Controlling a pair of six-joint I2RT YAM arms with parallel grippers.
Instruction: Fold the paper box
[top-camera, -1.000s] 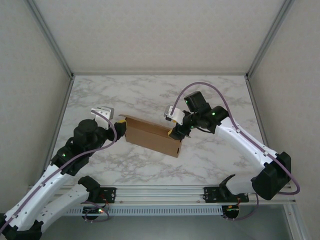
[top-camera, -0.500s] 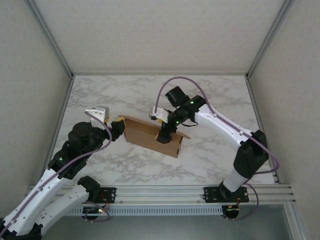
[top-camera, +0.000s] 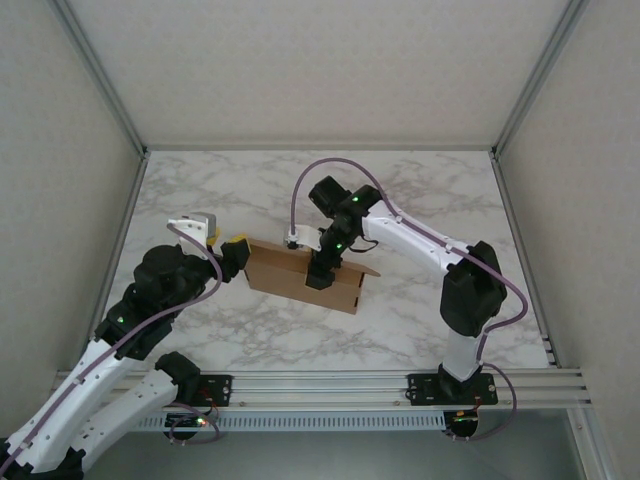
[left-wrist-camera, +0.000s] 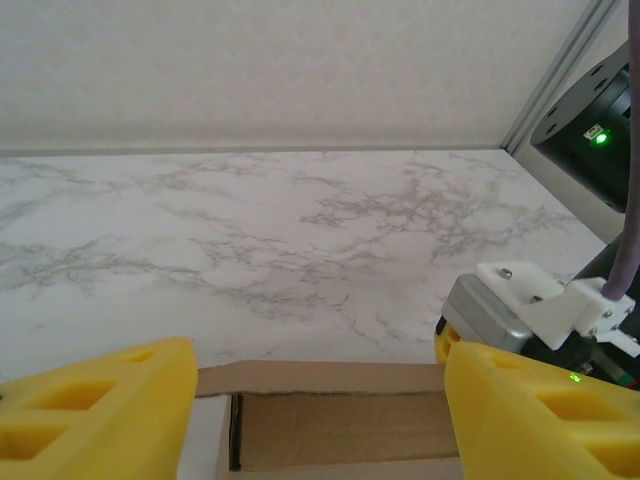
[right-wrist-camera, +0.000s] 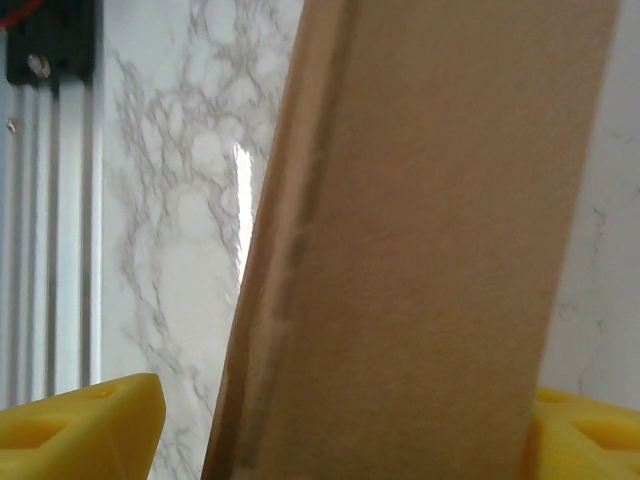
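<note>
A brown paper box (top-camera: 300, 278) lies across the middle of a marble table (top-camera: 430, 190), its near long wall upright. At its left end, the left gripper (left-wrist-camera: 320, 420) hovers part open, holding nothing. Just beyond, the right gripper (right-wrist-camera: 345, 430) hangs spread over a cardboard panel, a finger on either side, not pinching. To fold cleanly, it should probably press evenly along the crease.

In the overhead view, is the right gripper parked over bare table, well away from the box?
No, the right gripper is directly over the middle of the paper box, with its fingers down at the cardboard.
</note>
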